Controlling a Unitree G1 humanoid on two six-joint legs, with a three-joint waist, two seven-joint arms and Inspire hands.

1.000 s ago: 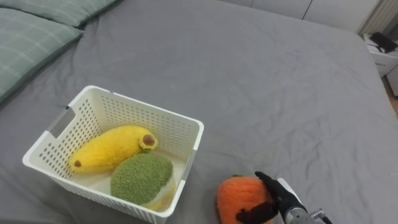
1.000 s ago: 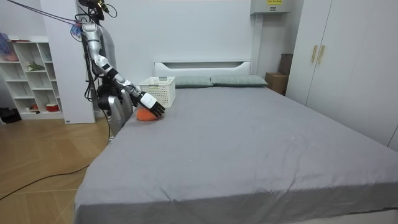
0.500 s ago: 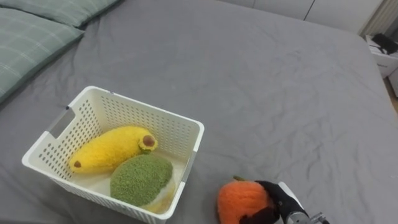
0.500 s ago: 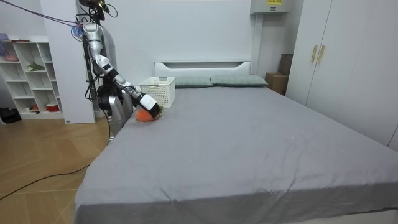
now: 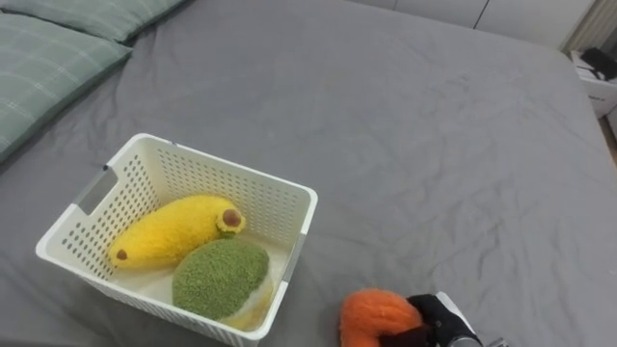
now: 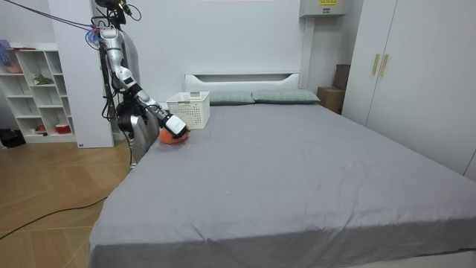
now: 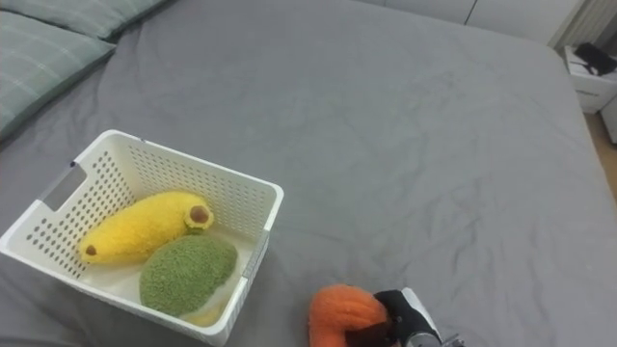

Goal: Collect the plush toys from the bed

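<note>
Two in basket (image 5: 231, 170) — banana plush (image 5: 174, 231), green plush (image 5: 220, 278); right hand (image 5: 436, 318) curled round orange plush (image 5: 371, 313), likely for lifting in.

Looked steeply down from the head, close upon the bed (image 5: 434, 116), basket (image 5: 222, 178) at eight o'clock; watched from afar beyond the bed's foot, sharing both.

Right hand (image 5: 436, 319), fingers (image 5: 399, 336) curled
</note>
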